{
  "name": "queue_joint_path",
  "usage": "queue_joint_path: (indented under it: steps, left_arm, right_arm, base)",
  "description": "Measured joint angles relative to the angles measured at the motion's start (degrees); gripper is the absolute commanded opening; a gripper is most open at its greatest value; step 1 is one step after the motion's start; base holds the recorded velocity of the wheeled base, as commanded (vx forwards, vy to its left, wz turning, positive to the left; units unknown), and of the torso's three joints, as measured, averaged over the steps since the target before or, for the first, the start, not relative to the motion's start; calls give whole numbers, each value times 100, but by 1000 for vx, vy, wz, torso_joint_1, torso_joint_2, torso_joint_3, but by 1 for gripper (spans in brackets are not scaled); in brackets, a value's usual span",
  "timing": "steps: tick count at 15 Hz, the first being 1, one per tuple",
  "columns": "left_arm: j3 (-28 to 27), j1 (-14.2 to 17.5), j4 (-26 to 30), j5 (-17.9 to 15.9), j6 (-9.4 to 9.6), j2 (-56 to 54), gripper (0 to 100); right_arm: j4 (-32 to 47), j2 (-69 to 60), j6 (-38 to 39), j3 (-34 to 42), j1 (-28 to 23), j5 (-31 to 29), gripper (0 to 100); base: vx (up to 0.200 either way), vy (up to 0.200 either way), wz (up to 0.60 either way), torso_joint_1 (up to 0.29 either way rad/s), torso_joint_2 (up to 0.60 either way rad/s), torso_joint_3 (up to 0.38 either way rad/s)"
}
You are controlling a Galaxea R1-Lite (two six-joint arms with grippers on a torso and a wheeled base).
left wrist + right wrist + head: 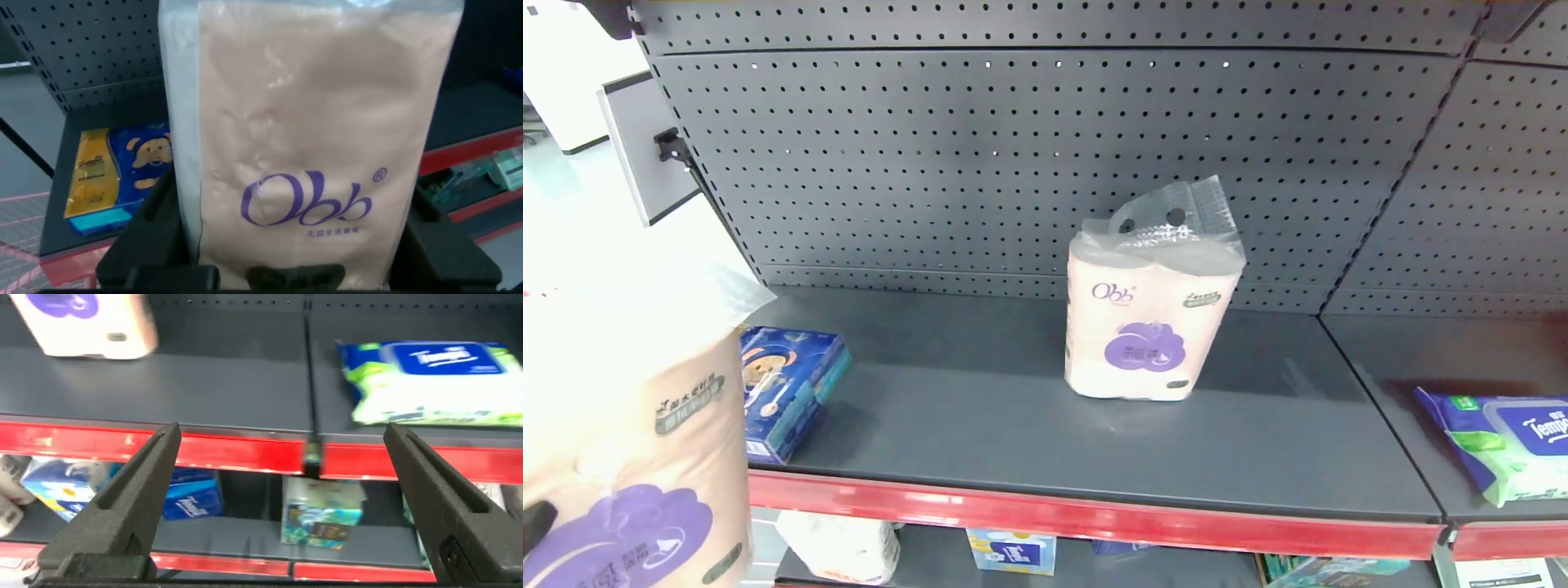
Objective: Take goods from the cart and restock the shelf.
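Note:
My left gripper is shut on a pink toilet-paper pack with purple print. In the head view that held pack sits at the lower left, in front of the shelf's left end. A second pink pack stands upright on the dark shelf board, near the middle toward the back. My right gripper is open with nothing between its fingers, level with the shelf's red front edge.
A blue tissue box lies at the shelf's left end. A blue-and-green wipes pack lies on the neighbouring board to the right. A pegboard back wall closes the shelf. More goods sit on the lower shelf.

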Motion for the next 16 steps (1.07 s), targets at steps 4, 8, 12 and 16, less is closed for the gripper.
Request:
queue_joint_path:
  steps: [4, 8, 12, 16]
  left_arm:
    - [-2, -18, 2, -363, 11, 1, 0]
    - [24, -2, 16, -664, 185, 78, 0]
    - [-105, 21, -6, -222, 191, 364, 0]
    - [-293, 15, -200, -282, 178, 800, 0]
  right_arm:
    - [0, 27, 2, 0, 0, 10, 100]
    - [-27, 280, -66, -41, -27, -22, 100]
    - [-50, 1115, 234, -1295, -51, -30, 100]
    - [-290, 3819, 228, -2957, 217, 836, 100]
  base:
    - [0, 0, 0, 0, 0, 0]
    - [0, 0, 0, 0, 0, 0]
    - [0, 0, 0, 0, 0, 0]
    - [0, 0, 0, 0, 0, 0]
